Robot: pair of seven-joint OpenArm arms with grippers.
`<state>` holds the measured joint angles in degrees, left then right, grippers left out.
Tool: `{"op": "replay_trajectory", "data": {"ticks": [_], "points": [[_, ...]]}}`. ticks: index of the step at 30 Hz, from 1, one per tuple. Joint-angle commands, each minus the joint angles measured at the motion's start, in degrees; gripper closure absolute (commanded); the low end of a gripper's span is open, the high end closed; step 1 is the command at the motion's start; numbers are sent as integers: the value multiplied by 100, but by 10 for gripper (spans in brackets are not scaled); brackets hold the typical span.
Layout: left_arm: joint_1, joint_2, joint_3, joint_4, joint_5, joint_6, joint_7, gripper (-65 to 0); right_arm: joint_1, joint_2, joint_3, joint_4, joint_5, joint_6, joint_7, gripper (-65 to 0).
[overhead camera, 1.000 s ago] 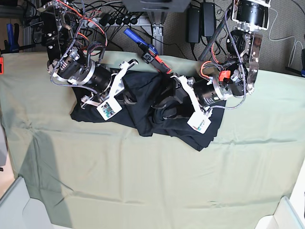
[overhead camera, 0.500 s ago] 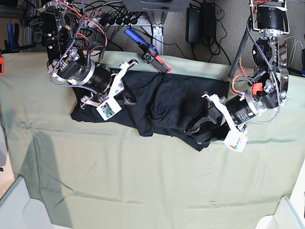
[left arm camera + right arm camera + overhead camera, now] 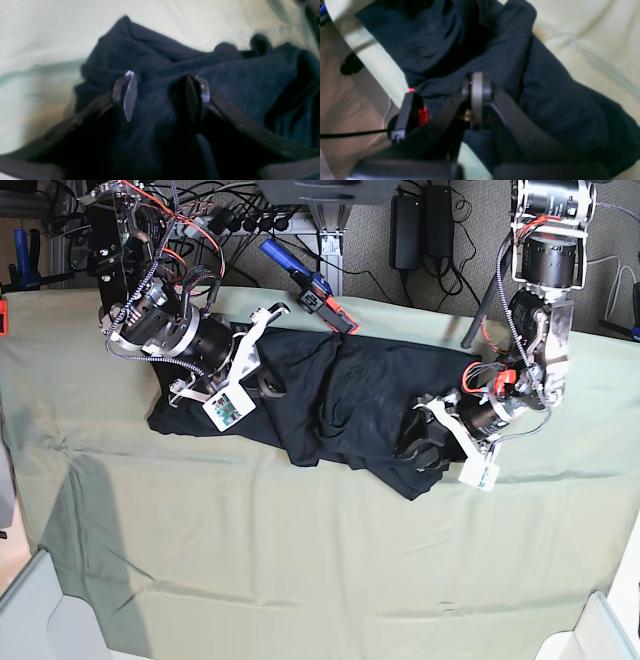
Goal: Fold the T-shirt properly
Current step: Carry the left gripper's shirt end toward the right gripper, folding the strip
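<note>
the left pincer [image 3: 428,442], spread astride a fold, has come down toward the black t-shirt [image 3: 340,395] bunched mid-bench, while the right pincer [image 3: 477,87] stays pressed together on its far side, so folding has barely begun.

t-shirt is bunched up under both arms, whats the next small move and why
Probably close the left gripper on the fold between its jaws, then draw that end outward. In the left wrist view the jaws stand apart with black fabric between them. The T-shirt lies crumpled on the green cloth, and the right gripper looks shut over its other end, so stretching it flat seems to come first.
</note>
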<state>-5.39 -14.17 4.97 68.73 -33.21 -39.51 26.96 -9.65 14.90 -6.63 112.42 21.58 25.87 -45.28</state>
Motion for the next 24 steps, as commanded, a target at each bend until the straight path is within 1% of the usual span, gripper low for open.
{"op": "replay_trajectory", "data": {"ticks": [1,4,7,11,14,15,17,18,20,21,22,23,24], "points": [[-140,39,101,-107,160,-49,-7,-347,59,15,109,142,57,393,120,0],[-240,107,144,-308,264,-49,-83,-347,57,17,592,267,267,393,111,0],[-238,96,144,-308,267,-49,-68,-347,57,17,1362,286,551,396,90,0],[-236,90,144,-306,262,-49,105,-347,57,24,2544,251,962,393,-129,0],[-236,74,144,-299,251,-49,249,-347,39,31,3329,13,1038,363,-219,0],[-236,70,144,-282,205,-49,332,-347,42,33,3556,-133,1141,280,-278,0],[-221,68,144,-225,-15,-49,575,-347,42,37,3915,-455,1458,243,-452,0],[-219,70,144,-195,-129,-49,667,-347,42,48,4024,-621,1582,245,-560,-73],[-221,68,144,-164,-275,-49,719,-347,42,72,4087,-966,1849,245,-800,-269],[-221,70,144,-153,-286,-49,717,-347,39,74,4083,-1139,2013,247,-898,-344],[-221,70,144,-138,-286,-49,717,-347,39,68,4070,-1314,2188,247,-981,-391],[-221,72,144,-127,-286,-49,717,-347,42,68,4059,-1484,2356,251,-1047,-408],[-221,70,144,-125,-284,-49,717,-347,42,68,4046,-1635,2461,262,-1073,-408]]}}
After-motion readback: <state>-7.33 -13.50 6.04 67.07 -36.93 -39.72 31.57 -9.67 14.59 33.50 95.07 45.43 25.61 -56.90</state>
